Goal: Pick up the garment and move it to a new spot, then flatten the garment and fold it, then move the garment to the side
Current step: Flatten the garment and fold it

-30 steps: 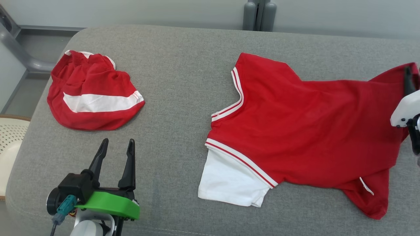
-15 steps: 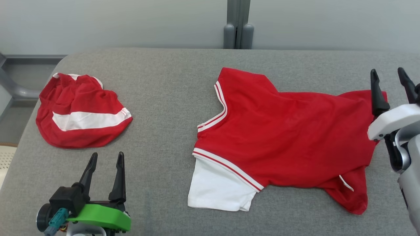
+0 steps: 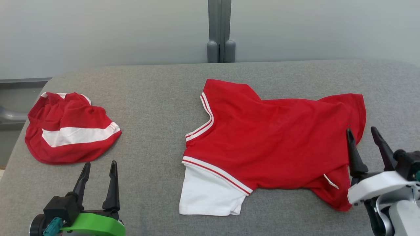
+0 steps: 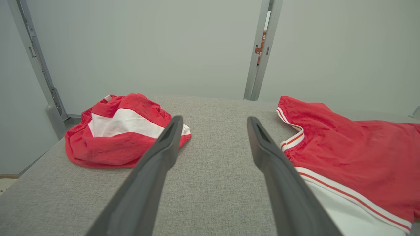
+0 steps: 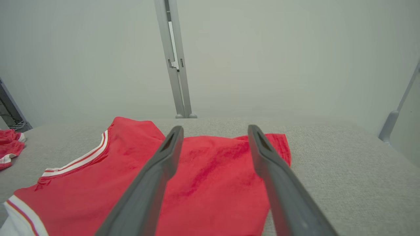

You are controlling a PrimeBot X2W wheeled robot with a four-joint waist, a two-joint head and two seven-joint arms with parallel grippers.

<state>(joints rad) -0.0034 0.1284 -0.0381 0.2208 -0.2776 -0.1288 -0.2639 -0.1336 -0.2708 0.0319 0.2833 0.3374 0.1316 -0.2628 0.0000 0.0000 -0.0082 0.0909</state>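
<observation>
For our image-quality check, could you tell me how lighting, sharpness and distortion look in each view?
Head view: even light, no glare, red shirt sharp on the grey cushion. Left wrist view: wide-angle lens makes the wall posts lean; left gripper looms large. Right wrist view: same lean, right gripper equally large.

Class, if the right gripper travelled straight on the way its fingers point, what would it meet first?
Probably the far edge of the red shirt; how high the right gripper rides is unclear.

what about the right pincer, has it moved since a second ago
Yes. Against the red short-sleeved fabric shirt, the right pincer has drawn back from the far hem corner toward the near one.
</observation>
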